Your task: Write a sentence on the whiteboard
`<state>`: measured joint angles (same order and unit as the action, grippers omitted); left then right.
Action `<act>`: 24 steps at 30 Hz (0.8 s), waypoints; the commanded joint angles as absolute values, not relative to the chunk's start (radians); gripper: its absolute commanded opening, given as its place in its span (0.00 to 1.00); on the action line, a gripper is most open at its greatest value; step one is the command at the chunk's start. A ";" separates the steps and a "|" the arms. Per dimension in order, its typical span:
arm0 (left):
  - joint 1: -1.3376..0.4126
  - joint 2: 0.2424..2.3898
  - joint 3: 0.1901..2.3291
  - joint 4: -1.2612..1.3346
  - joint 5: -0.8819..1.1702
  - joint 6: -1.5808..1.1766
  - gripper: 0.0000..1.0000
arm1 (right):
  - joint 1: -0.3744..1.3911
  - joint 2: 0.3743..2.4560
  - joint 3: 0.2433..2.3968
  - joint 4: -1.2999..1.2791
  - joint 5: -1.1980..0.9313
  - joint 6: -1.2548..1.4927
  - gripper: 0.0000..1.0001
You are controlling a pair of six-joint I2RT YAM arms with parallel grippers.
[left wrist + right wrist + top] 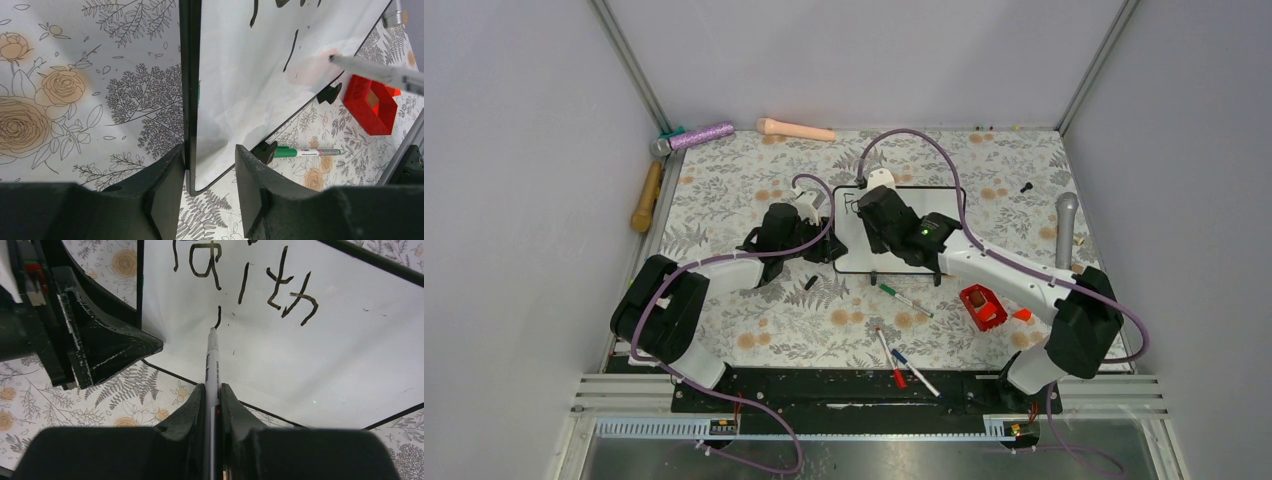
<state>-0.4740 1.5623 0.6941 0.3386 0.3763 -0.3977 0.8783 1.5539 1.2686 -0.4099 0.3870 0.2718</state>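
Observation:
The whiteboard (pixel 856 252) lies on the floral cloth at mid table. My right gripper (pixel 876 202) hovers over it, shut on a white marker (pixel 212 360) whose black tip touches the board (pixel 320 365). Black handwritten strokes of the sentence (pixel 280 287) run along the top of the right wrist view. A short fresh stroke (pixel 218 316) sits just above the tip. My left gripper (pixel 827 245) straddles the board's near-left corner (pixel 192 187). One finger (pixel 172 165) presses the black frame and the other finger (pixel 250 170) meets the near edge. The marker (pixel 380 74) also shows there.
A green marker (pixel 904 298), a red marker (pixel 890 358) and a blue marker (pixel 916 373) lie near the board. A red box (pixel 982 305) sits to the right, and a grey microphone (pixel 1065 228) further right. A purple microphone (pixel 696 136), a wooden handle (pixel 646 197) and a peach tube (pixel 794 129) lie far left.

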 commanded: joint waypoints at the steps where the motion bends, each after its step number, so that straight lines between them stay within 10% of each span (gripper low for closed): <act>1: -0.476 1.565 0.725 0.405 0.433 -0.413 0.41 | 0.891 1.496 1.263 -0.358 0.414 0.241 0.00; 24: -0.474 1.562 0.724 0.401 0.433 -0.411 0.41 | 0.916 1.631 1.377 -0.427 0.527 0.203 0.00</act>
